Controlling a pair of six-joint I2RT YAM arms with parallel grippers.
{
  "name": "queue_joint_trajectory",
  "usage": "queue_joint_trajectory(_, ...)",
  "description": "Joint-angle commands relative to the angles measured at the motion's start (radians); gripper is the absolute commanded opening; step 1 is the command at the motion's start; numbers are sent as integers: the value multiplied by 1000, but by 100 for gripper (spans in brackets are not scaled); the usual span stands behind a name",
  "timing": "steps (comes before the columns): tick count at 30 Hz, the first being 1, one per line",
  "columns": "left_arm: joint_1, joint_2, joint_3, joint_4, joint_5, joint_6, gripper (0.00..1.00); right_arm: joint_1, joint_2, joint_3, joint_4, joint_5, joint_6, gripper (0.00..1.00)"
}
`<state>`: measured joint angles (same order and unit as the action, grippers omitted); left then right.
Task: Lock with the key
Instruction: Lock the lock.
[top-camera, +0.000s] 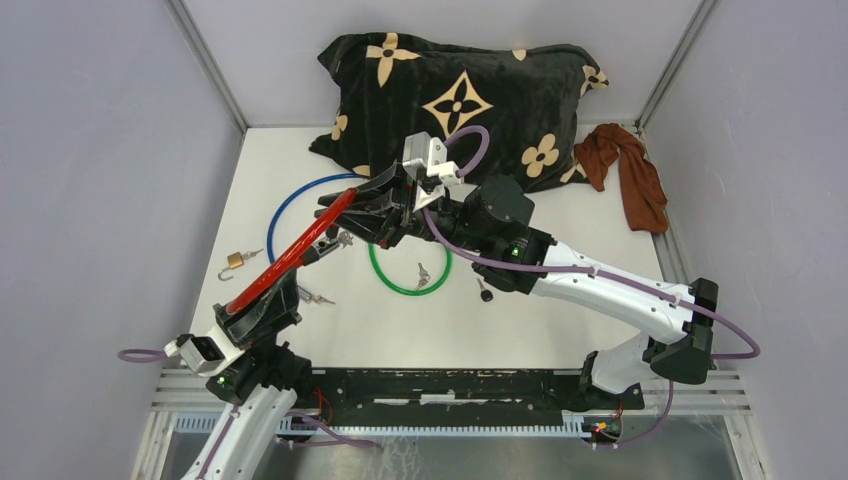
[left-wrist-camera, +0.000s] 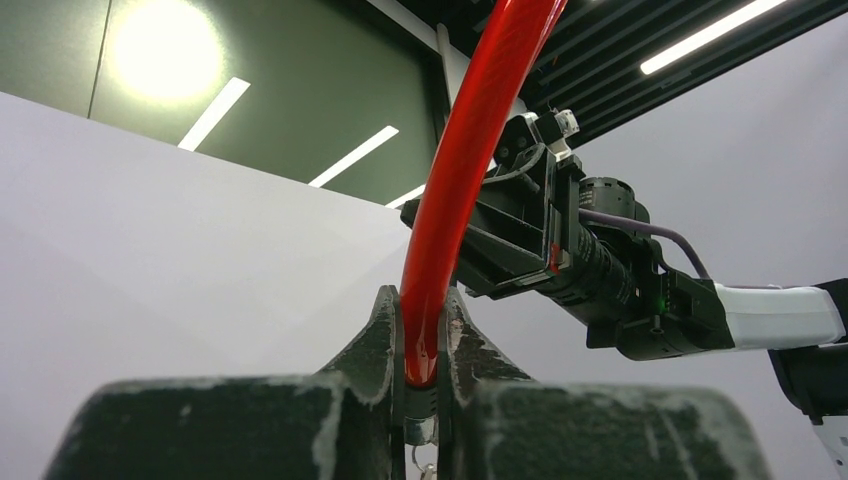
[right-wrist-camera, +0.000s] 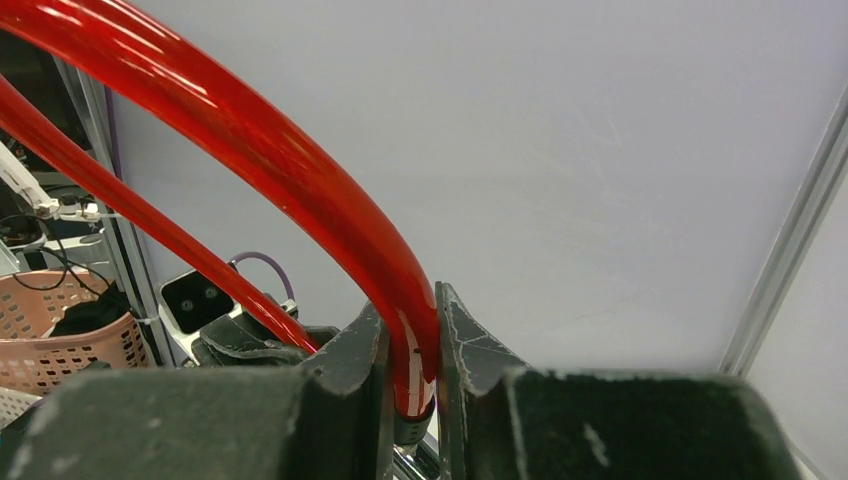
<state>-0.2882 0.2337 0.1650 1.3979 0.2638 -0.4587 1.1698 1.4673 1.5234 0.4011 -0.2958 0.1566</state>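
**Red cable lock held up between both arms**

Top view: The red plastic-sheathed cable lock (top-camera: 292, 252) spans the gap between the arms, lifted off the white surface (top-camera: 400, 332), probably so that its ends can be lined up. The left pincer (top-camera: 265, 298) clamps its lower end and the right pincer (top-camera: 350, 208) its upper end. A small silver key (top-camera: 425, 272) lies untouched inside a green cable ring (top-camera: 408, 291), so the keying step looks not yet begun.

Left wrist view: The jaws are closed tight on the red sheath, just above a metal end piece (left-wrist-camera: 421, 428). This grip would steady that end.

Right wrist view: The jaws likewise pinch the cable just above its metal tip. A second red strand runs off toward the left arm.
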Motion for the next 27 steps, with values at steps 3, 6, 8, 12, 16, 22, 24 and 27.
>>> queue_joint_trajectory(3, 5, 3, 7, 33, -41, -11, 2, 3, 2, 33, 105, -16, 50, 0)
queue_joint_trajectory(6, 6, 4, 8, 35, -43, -3, 2, 3, 9, 21, 117, -18, 66, 0)
queue_joint_trajectory(8, 6, 5, 7, 34, -39, -3, 2, 4, 23, 21, 132, -26, 82, 0)
queue_joint_trajectory(12, 9, 2, 7, 33, -37, -2, 2, 3, 42, 31, 132, -38, 92, 0)
queue_joint_trajectory(16, 10, 0, 4, 36, -52, 12, 2, 4, 31, 5, 135, -28, 91, 0)
queue_joint_trajectory(22, 12, 5, 1, 57, -120, 43, 2, 4, 39, -24, 168, -17, 121, 0)
queue_joint_trajectory(24, 12, 20, 5, 81, -164, 51, 2, 4, 59, -23, 183, -26, 150, 0)
queue_joint_trajectory(27, 12, 49, 15, 126, -207, 50, 2, 4, 100, -5, 210, -39, 205, 0)
